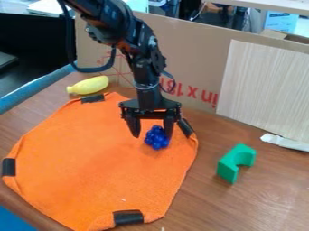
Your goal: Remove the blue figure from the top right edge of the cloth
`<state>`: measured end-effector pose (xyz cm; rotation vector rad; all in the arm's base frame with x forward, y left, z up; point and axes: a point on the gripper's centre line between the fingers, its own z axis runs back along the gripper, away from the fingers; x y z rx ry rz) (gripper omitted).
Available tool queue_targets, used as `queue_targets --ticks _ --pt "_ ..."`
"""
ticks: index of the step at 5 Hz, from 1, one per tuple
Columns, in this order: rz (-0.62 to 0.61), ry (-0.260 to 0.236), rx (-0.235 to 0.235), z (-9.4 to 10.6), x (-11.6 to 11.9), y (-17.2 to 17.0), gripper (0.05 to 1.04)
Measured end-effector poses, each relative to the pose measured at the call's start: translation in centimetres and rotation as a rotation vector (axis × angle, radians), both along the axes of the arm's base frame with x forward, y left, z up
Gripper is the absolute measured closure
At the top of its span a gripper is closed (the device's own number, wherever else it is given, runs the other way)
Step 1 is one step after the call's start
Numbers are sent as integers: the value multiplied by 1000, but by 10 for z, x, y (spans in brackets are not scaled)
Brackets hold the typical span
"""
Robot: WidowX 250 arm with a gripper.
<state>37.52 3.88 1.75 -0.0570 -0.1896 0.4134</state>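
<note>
From where I stand, the black gripper (152, 134) hangs over the upper right part of the orange cloth (91, 158), its two fingers spread apart. The knobbly blue figure (157, 139) sits on the cloth near that corner, by the fingertips and closer to the right-hand one; I can't tell if they touch. A green block (232, 166) stands on the brown counter (265, 194) right of the cloth, and a yellow banana-like toy (89, 85) lies just beyond its far edge.
</note>
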Motion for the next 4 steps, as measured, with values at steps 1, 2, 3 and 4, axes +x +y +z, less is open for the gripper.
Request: queue_targets --ticks 1,2,3,4 --pt "10 18 -4 -7 2 1 111" --pt "31 1 -13 -6 5 0 376" --pt "42 -3 -12 -6 6 3 441" --pt "47 5 -19 -8 6 3 441"
